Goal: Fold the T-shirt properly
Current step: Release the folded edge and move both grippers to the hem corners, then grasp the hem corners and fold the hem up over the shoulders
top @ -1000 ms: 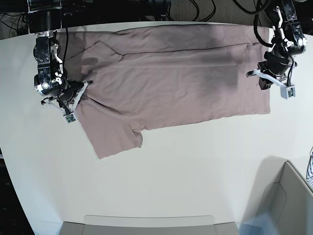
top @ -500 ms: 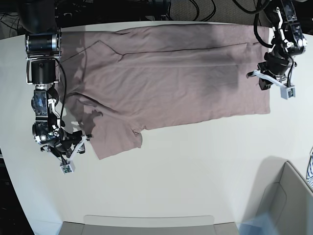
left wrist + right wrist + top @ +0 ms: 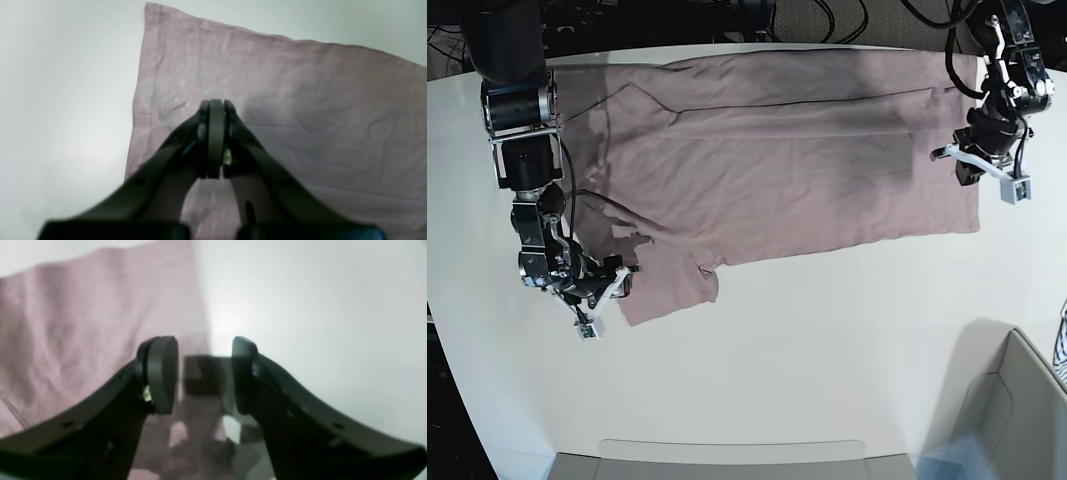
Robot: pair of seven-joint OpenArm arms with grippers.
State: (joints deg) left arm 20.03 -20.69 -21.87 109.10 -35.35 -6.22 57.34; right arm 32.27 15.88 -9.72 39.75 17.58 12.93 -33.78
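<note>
T-shirt [image 3: 777, 160]: plain mauve-pink, spread flat across the white table [image 3: 827, 360], occupying the 12 o'clock half of the base view; one sleeve reaches toward 7 o'clock. No print, brand or legible writing visible.

Left gripper [image 3: 972, 160]: fingers pressed together over the shirt's 3 o'clock edge; whether cloth is pinched cannot be told.

Right gripper [image 3: 612, 285]: jaws spread, beside the sleeve's edge, holding nothing.

Left gripper [image 3: 215, 110]: jaws pressed together, nothing visible between the pads; arm extended from the far edge at the base view's right side, wrist bent downward. Right gripper [image 3: 204, 373]: jaws spread wide, gap empty; arm reaches along the base view's left side, gripper low.
</note>
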